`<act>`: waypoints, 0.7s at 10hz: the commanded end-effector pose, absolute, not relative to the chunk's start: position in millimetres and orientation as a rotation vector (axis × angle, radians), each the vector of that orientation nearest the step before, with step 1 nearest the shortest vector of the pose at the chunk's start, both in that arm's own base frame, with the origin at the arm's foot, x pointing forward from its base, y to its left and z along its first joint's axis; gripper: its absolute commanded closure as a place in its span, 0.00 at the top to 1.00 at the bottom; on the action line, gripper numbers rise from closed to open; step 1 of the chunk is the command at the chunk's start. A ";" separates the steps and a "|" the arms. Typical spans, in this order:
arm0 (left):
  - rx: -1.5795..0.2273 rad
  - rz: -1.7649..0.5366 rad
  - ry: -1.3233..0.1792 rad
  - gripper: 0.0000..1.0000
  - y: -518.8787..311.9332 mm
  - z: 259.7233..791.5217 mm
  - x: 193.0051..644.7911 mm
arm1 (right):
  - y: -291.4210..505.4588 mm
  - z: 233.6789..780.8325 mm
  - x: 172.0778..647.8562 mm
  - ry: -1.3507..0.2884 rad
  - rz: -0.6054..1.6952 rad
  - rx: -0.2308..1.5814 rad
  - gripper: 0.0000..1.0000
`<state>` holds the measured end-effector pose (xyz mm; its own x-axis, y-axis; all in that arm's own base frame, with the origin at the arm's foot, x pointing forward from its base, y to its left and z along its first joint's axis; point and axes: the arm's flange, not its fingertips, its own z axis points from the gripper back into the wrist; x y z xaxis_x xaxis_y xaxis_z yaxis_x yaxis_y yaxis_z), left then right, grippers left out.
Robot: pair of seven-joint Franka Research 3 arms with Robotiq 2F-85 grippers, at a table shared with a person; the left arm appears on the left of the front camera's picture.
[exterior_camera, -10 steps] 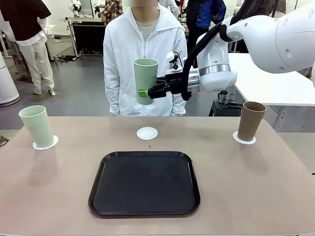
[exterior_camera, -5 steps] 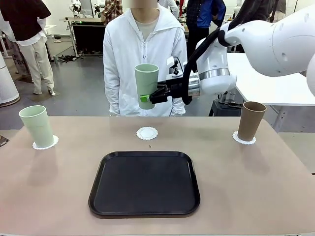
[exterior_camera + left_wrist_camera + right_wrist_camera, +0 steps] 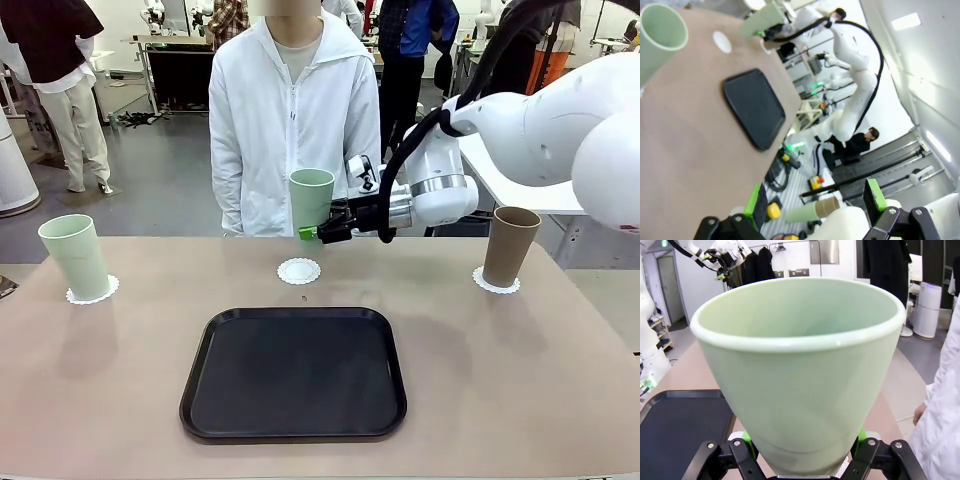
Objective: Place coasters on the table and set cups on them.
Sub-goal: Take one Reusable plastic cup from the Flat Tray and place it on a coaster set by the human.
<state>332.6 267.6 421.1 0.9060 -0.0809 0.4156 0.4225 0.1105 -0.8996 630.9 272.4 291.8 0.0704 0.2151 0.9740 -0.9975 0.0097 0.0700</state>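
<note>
Above table [image 3: 520, 350] — right jaws clenched around 1 upright green cup [image 3: 311, 199], mouth up.

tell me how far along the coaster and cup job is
Done: all three coasters lie on the table, with a pale green cup on the left one and the brown cup on the right one. In hand: the right gripper holds the second green cup above the bare middle coaster. Left: setting it down.
</note>
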 end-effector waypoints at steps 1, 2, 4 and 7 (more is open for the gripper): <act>-1.413 -0.376 -0.293 1.00 268.8 423.3 330.8 | 279.4 285.6 643.1 -0.990 1.299 1.129 0.81; -1.413 -0.376 -0.293 1.00 268.8 423.3 330.8 | 282.9 279.6 643.4 -0.988 1.306 1.139 0.81; -1.413 -0.376 -0.293 1.00 268.8 423.3 330.8 | 292.3 264.8 644.2 -0.954 1.327 1.135 0.81; -1.413 -0.376 -0.293 1.00 268.8 423.3 330.8 | 301.7 248.5 648.8 -0.925 1.323 1.133 0.81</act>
<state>332.6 267.5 421.0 0.9060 -0.0809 0.4155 0.4225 0.1104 -0.8996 635.0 295.7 249.1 0.0685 0.2263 0.9716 -0.9928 -0.0804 0.0887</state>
